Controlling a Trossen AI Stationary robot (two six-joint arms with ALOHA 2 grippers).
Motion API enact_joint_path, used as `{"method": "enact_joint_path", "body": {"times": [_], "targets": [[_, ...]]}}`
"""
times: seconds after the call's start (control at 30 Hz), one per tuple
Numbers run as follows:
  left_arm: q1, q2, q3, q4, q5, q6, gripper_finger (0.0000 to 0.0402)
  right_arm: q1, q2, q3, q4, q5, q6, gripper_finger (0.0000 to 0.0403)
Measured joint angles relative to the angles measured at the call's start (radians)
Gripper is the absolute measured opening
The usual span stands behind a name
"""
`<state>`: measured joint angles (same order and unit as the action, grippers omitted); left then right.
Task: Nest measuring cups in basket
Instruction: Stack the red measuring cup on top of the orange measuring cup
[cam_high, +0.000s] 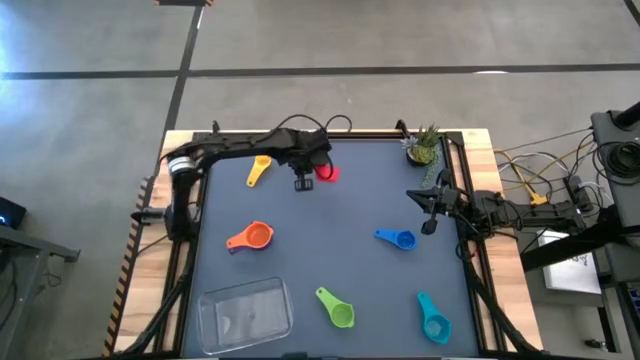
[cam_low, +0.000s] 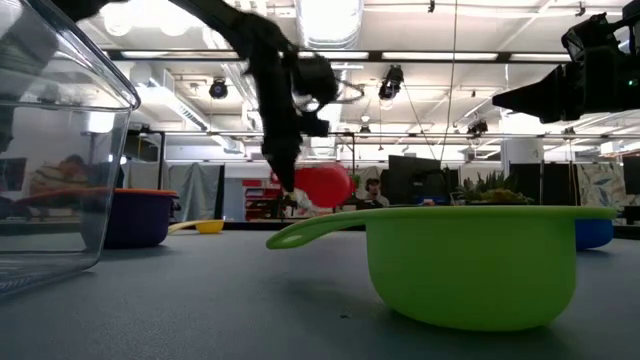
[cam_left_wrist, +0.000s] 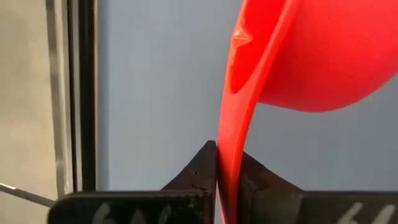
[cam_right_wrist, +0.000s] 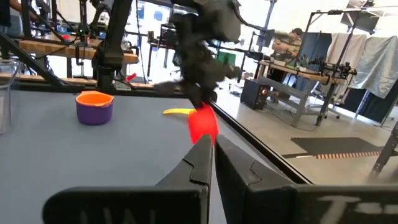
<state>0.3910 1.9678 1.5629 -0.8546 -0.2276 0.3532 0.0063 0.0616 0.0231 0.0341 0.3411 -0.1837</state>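
One small red plastic measuring cup (cam_left_wrist: 311, 56) pinched by its flat handle between the closed fingers (cam_left_wrist: 196, 177) of the left gripper (cam_high: 304, 180), bowl hanging just beside the tips and, judging by the low view, clear of the dark table mat (cam_high: 330, 250). Best done with a firm hold and a steady lift before any swing, since a thin handle may pivot in the grip. Just beside the gripper, a yellow plastic scoop (cam_high: 258, 169); further out, an orange cup sitting in a purple one (cam_high: 252, 237). Well apart, at the opposite edge of the table, the clear shallow rectangular plastic basket (cam_high: 246, 310), seemingly still without cups. Plenty of open mat between for a diagonal carry, passing above the orange stack. Close behind the gripper, the table's far rail. Off to the side, the right gripper (cam_high: 430, 205) closed and idle near a small potted plant (cam_high: 424, 146).
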Motion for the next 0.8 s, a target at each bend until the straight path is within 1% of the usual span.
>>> {"method": "enact_joint_path", "body": {"times": [0.07,0.13,0.2,0.3,0.33,0.43,0.57,0.67,0.8], "targets": [[-0.032,-0.057,-0.024,-0.03,-0.003,-0.042,0.0001,0.0,0.0,0.0,0.0,0.0,0.0,0.0009],[-0.068,-0.125,-0.07,-0.047,-0.036,-0.081,0.0001,0.0,0.0,0.0,0.0,0.0,0.0,0.0009],[-0.105,-0.201,-0.135,-0.053,-0.082,-0.127,0.0001,0.0,0.0,0.0,0.0,0.0,0.0,0.0009],[-0.165,-0.332,-0.271,-0.043,-0.12,-0.192,0.0,0.0,0.0,0.0,0.0,0.0,0.0,0.0009],[-0.19,-0.378,-0.317,-0.035,-0.15,-0.222,0.0,0.0,0.0,0.0,0.0,0.0,0.0,0.0009],[-0.277,-0.511,-0.447,-0.056,-0.288,-0.335,0.0,0.0,0.0,0.0,0.0,0.0,0.0,0.0009],[-0.41,-0.681,-0.59,-0.106,-0.421,-0.493,0.0,0.0,0.0,0.0,0.0,0.0,0.0,0.0009],[-0.515,-0.776,-0.673,-0.147,-0.478,-0.613,0.0,0.0,0.0,0.0,0.0,0.0,0.0,0.0009],[-0.632,-0.845,-0.76,-0.213,-0.512,-0.768,0.0,0.0,0.0,0.0,0.0,0.0,0.0,0.0009]]}}
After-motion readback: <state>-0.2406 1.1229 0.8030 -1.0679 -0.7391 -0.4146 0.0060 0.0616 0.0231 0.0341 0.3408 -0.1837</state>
